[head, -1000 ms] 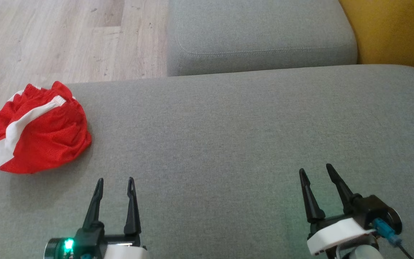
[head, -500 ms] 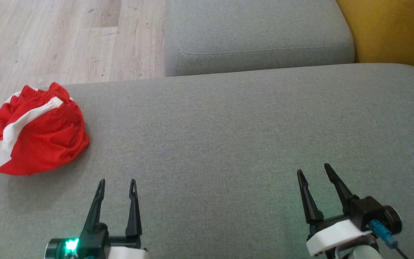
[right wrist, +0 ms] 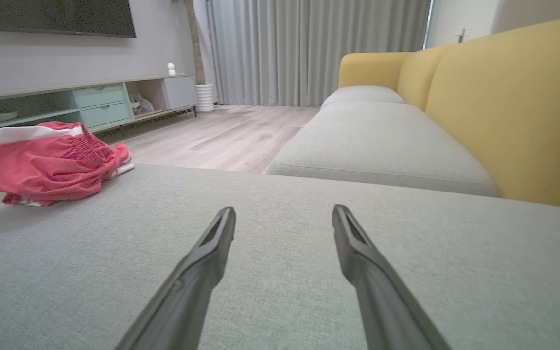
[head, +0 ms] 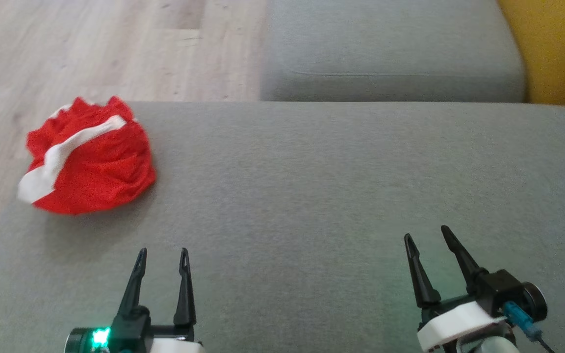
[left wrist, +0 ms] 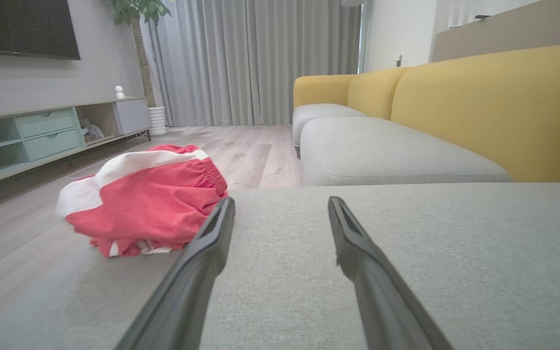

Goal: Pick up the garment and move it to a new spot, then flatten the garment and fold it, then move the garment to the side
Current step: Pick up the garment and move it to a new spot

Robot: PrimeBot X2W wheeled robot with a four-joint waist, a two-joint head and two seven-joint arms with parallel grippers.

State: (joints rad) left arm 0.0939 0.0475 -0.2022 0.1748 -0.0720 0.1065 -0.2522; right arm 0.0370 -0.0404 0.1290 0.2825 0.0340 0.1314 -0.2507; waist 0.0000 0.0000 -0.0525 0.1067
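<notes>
Garment point(head: 89, 157) sits bunched at 10 o'clock on the grey cushion point(head: 336, 196), at its corner. Both released and empty: left hand point(head: 162, 251), right hand point(head: 424, 232), well short of it. Step: pickup, not begun. Next move probably: left hand reaches toward 11 o'clock and pinches a fold.

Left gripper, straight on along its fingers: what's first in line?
Likely nothing close: the left gripper points over bare cushion; the red garment sits left of that line. Height unclear.

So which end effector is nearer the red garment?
The left end effector: the red garment lies ahead of it, while the right end effector sits across the grey cushion.
</notes>
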